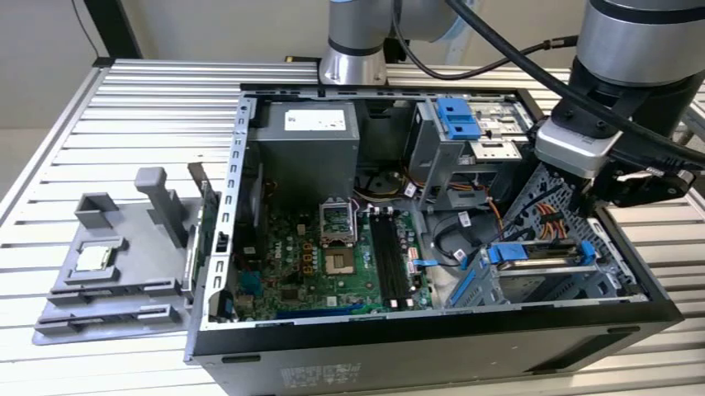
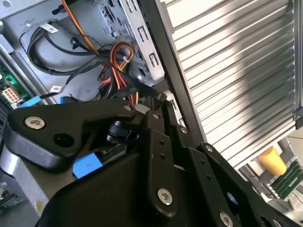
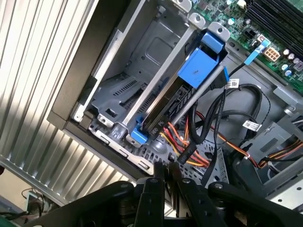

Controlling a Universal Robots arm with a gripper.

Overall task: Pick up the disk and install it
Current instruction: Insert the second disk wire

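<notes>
The disk (image 3: 176,97) stands on edge inside the metal drive cage (image 3: 142,56) at the case's front corner, framed by its bright blue carrier (image 3: 196,66). The exterior view shows the disk (image 1: 540,257) low in the bay at that view's right. My gripper (image 3: 164,176) hovers just off the disk's cabled end, fingers pressed together with nothing between them. In the second wrist view the gripper (image 2: 152,105) shows as black linkages over the orange and red cables. In the exterior view the gripper (image 1: 603,198) hangs above the case's right wall.
The open computer case (image 1: 441,330) lies on a slatted metal table (image 1: 154,107). Another blue bracket (image 1: 455,117) sits in the upper bay. Orange, red and black cables (image 3: 199,142) run beside the cage. A grey fixture (image 1: 111,272) holding a small silver chip (image 1: 94,257) stands at the exterior view's left.
</notes>
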